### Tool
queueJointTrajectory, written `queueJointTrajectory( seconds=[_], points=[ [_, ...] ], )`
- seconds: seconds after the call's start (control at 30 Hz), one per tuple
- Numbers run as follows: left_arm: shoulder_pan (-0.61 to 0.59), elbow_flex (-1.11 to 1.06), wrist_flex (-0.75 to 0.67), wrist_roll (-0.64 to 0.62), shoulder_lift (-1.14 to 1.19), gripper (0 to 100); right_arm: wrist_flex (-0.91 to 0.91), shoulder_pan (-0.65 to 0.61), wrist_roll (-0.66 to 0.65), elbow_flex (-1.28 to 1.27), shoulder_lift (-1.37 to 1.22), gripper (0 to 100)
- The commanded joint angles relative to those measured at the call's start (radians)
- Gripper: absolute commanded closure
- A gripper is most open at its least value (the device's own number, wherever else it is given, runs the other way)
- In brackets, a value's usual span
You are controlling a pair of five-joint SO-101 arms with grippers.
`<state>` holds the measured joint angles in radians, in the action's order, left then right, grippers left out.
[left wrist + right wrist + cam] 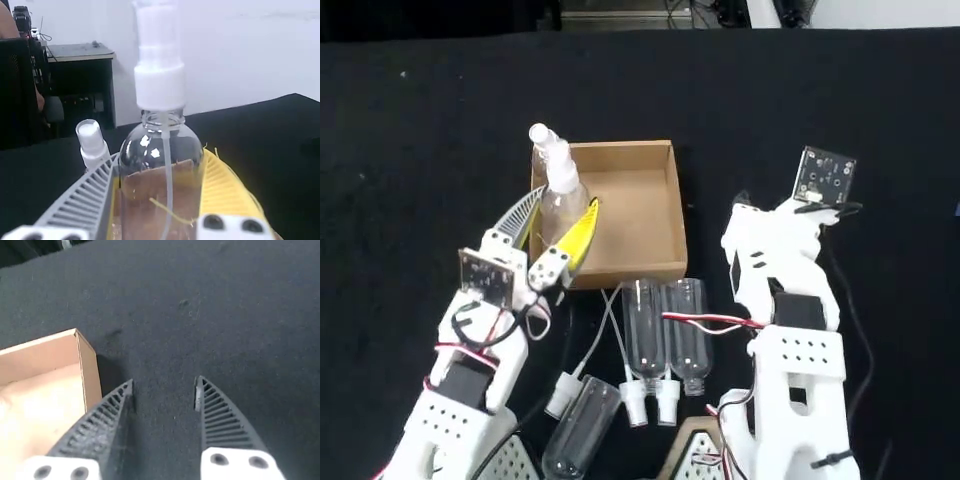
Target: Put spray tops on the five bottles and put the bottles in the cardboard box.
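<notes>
Black cloth (420, 120) covers the table, matte and faintly flecked. At the left, the left gripper (568, 197) pinches a clear round bottle (150, 150) between a ribbed grey finger (85, 195) and a ribbed yellow finger (220, 185). The bottle stands upright over the left part of the cardboard box (640, 265) and wears a white spray top (160, 75), whose thin tube runs down inside it. A second white top (92, 142) shows just behind the grey finger; what it sits on cannot be told. In front of the box a clear bottle (580, 430) lies tilted, and right of it two more (665, 335) lie side by side, with loose white tops (650, 405) at their necks. Farther right, the right gripper (162, 385) hangs with its dark ribbed jaws spread over bare cloth, beside the box's plain brown wall (87, 365).
</notes>
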<state>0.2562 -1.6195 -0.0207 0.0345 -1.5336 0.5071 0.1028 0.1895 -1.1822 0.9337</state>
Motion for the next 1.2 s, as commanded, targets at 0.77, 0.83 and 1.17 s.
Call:
queueJointTrajectory(
  seconds=[0.77, 0.83, 1.17],
  points=[
    [-0.090, 0.225, -0.706, -0.006, 0.947, 96, -0.025, -0.008, -0.009, 0.004, 0.025, 82.9],
    [-0.090, 0.219, -0.761, -0.006, 0.968, 96, -0.025, -0.008, -0.009, 0.004, 0.025, 82.9],
    [-0.091, 0.176, -0.902, -0.008, 1.083, 96, -0.025, -0.008, -0.009, 0.004, 0.025, 82.9]
  ],
)
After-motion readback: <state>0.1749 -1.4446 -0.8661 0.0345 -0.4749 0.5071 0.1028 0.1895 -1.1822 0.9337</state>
